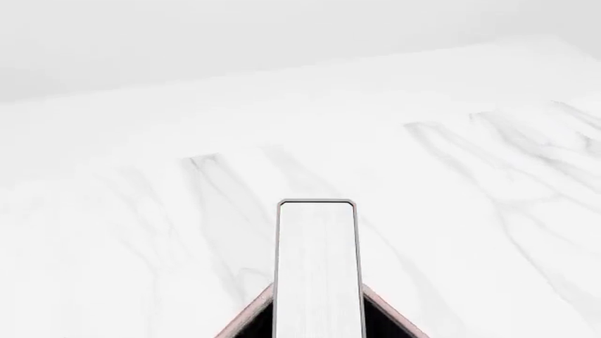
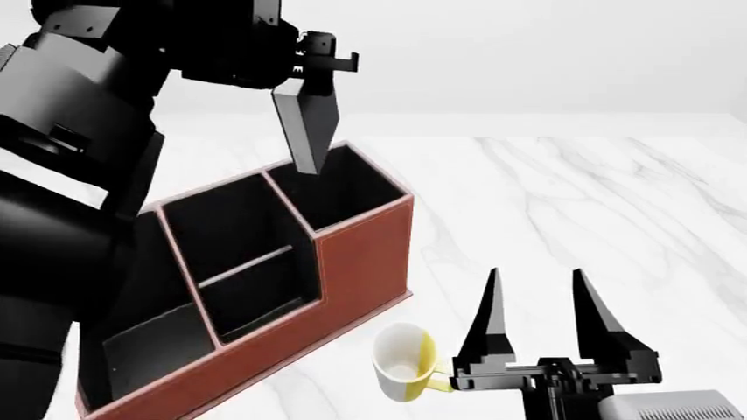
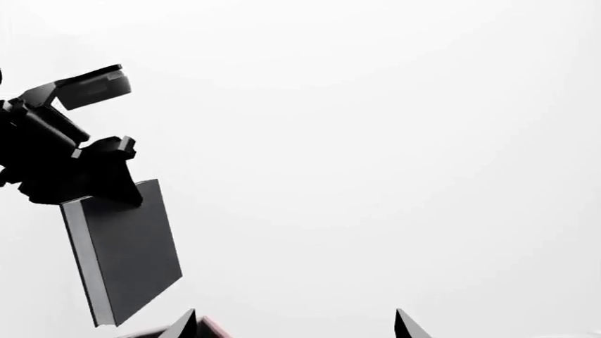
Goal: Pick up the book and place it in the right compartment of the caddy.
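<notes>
My left gripper (image 2: 310, 80) is shut on the black book (image 2: 306, 131) and holds it upright by its top. The book's lower end hangs just above the mouth of the right compartment (image 2: 348, 185), the tall end of the red-brown caddy (image 2: 362, 254). The left wrist view shows the book's white page edges (image 1: 317, 267) with the caddy's rim (image 1: 246, 320) and black inside below. In the right wrist view the book (image 3: 127, 250) hangs tilted from the left gripper (image 3: 98, 176). My right gripper (image 2: 537, 306) is open and empty, near the table's front, right of the caddy.
A white-and-yellow mug (image 2: 407, 363) stands upright on the white marble table (image 2: 583, 210), between the caddy's front wall and my right gripper. The caddy's middle section (image 2: 240, 254) and low section (image 2: 152, 346) lie left of the tall one.
</notes>
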Tool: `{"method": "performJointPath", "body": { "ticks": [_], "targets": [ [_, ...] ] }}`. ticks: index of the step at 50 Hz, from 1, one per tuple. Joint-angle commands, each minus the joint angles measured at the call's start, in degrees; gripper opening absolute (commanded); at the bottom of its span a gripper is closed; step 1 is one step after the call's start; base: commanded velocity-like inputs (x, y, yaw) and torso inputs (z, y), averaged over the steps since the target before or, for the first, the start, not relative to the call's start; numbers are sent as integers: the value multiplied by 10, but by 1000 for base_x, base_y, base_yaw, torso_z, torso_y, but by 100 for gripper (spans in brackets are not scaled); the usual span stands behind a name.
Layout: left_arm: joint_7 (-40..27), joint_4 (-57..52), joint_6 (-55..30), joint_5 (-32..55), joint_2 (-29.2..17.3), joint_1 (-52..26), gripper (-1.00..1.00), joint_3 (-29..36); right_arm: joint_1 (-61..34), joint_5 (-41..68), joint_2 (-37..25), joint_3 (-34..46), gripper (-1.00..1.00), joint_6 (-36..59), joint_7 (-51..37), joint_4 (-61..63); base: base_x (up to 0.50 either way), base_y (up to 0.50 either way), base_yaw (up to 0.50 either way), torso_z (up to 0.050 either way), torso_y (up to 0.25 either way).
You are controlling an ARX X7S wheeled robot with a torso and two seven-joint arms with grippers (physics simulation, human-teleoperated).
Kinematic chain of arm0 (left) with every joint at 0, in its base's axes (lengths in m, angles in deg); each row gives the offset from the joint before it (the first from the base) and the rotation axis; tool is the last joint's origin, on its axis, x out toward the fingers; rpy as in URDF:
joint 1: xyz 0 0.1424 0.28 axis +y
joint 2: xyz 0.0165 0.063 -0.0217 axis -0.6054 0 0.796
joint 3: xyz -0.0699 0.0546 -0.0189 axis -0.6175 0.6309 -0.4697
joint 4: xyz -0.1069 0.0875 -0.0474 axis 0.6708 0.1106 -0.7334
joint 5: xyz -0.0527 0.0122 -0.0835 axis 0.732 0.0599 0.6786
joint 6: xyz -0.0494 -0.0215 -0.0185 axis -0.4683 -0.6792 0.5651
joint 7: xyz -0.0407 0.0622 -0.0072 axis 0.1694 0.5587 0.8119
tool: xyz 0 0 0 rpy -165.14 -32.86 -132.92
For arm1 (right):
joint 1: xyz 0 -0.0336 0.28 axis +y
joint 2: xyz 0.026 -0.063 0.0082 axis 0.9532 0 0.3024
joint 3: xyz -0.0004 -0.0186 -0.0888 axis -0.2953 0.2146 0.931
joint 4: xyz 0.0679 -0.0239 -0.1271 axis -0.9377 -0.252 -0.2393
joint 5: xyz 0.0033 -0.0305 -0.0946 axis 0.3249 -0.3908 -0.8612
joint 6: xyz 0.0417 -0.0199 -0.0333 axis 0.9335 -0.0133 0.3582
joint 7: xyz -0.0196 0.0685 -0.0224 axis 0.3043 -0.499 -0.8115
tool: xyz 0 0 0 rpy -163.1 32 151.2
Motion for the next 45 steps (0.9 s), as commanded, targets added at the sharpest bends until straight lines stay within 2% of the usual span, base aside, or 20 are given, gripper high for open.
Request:
{"method": "performJointPath", "body": {
  "ticks": [1,18,34,45],
  "targets": [
    [17,-12,-7,10,16,1,-100,6,-1,-9,8,-9,100,-3,10,-5,0,0,0,0,0],
    [-20,-82,-27,41,-3,35,-100,-1,0,-10,6,-6,100,-7,8,-8,0,0,0,0,2],
    [-4,-28,-4,28,14,39,-100,18,-1,-9,4,-4,100,-6,5,-9,0,0,0,1,1],
    [-14,-50,-1,34,13,62,-100,37,-4,-8,3,-3,100,-8,4,-12,0,0,0,0,1]
  ]
}}
